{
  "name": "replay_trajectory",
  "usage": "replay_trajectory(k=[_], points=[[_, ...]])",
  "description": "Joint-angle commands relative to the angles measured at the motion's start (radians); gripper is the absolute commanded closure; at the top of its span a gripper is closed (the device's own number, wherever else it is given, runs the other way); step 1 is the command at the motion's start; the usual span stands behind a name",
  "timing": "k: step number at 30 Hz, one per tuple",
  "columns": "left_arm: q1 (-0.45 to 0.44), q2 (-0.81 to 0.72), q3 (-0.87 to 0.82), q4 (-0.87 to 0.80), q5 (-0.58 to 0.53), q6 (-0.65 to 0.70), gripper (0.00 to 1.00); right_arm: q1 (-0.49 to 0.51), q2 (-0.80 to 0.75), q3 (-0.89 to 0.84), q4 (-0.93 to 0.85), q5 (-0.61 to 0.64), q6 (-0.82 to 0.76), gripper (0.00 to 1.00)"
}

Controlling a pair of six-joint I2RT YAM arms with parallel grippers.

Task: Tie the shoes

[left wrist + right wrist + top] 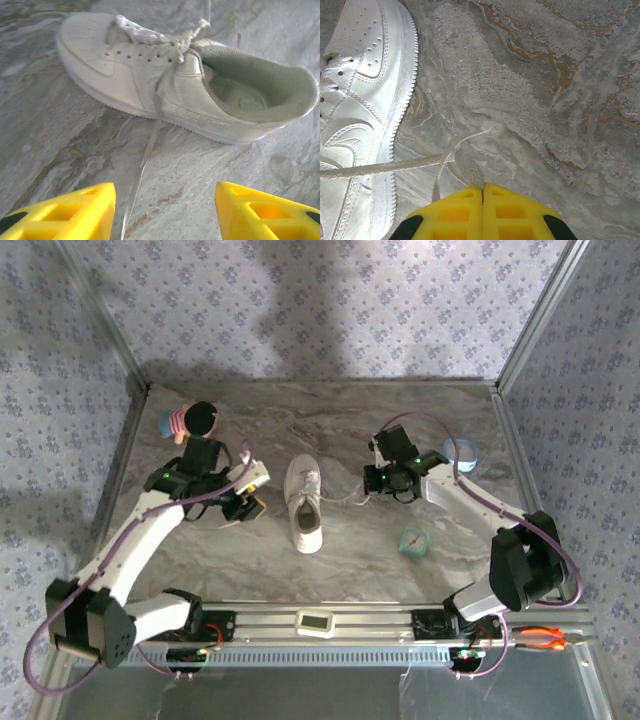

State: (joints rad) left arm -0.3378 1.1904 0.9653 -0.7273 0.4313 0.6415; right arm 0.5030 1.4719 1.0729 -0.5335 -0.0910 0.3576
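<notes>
The shoe (304, 502), a white low-top sneaker, lies in the middle of the marble table with its toe toward the far edge. My left gripper (250, 495) is just left of it and open. In the left wrist view the sneaker (170, 80) lies on its sole, and a thin white lace (144, 160) trails from it across the table between my yellow fingers (75, 215), touching neither. That gripper (165, 210) holds nothing. My right gripper (372, 485) is to the right of the sneaker (360, 100) and is shut (483, 189) on the other lace (470, 170), which runs slack back to the sneaker.
A small doll (190, 420) with black hair lies at the back left. A teal block (413, 540) sits right of the sneaker, and a pale blue round thing (462, 452) is behind my right arm. Metal frame posts and patterned walls bound the table.
</notes>
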Motion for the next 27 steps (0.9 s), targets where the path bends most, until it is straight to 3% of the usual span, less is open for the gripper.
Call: replay_trajectory(k=[1,7,12,27], points=[[-0.043,0.077,0.004,0.042,-0.005,0.133,0.45,0.009,0.01,0.035,-0.011,-0.008,-0.003,1.0],[-0.099,0.233,0.018,0.168,-0.035,0.14,0.46,0.009,0.012,0.033,-0.013,0.0,-0.008,1.0],[-0.099,0.325,0.07,0.212,0.021,0.169,0.67,0.009,0.016,0.039,-0.014,-0.001,-0.009,1.0],[-0.114,0.482,0.182,0.213,0.113,0.232,0.63,0.014,0.031,0.086,-0.038,0.023,-0.025,1.0]])
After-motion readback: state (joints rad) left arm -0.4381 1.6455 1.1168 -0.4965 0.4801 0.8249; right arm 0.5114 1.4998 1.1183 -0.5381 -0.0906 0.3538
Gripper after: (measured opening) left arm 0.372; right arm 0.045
